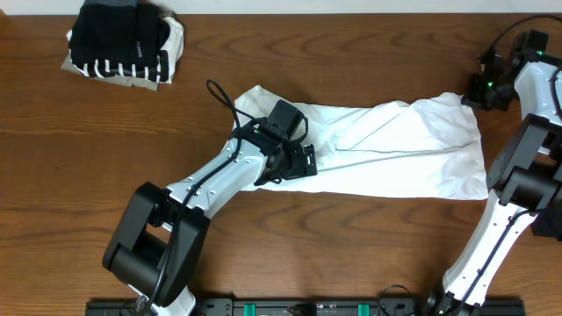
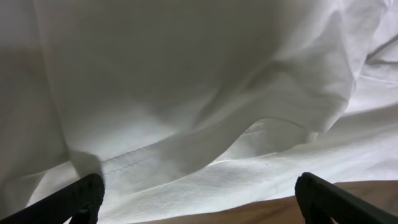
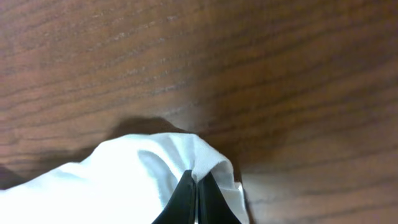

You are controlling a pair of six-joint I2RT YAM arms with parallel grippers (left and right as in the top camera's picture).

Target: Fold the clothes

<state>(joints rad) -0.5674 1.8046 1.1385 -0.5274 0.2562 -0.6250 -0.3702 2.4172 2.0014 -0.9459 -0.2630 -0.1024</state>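
Item 1: white T-shirt (image 1: 395, 145), rumpled, lying flat and drawn out between my grippers. One corner is pinched in my right gripper (image 3: 194, 183); the opposite end lies beneath my left gripper (image 1: 303, 162).
Item 2: folded pile (image 1: 123, 39), black over striped, possibly beige underneath, well beyond my left gripper.

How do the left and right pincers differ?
The left pincer stands wide open, gripping nothing; the right pincer is shut on the white T-shirt. The left pincer is over the shirt's left part, the right pincer at its right end. Both are at the same shirt.
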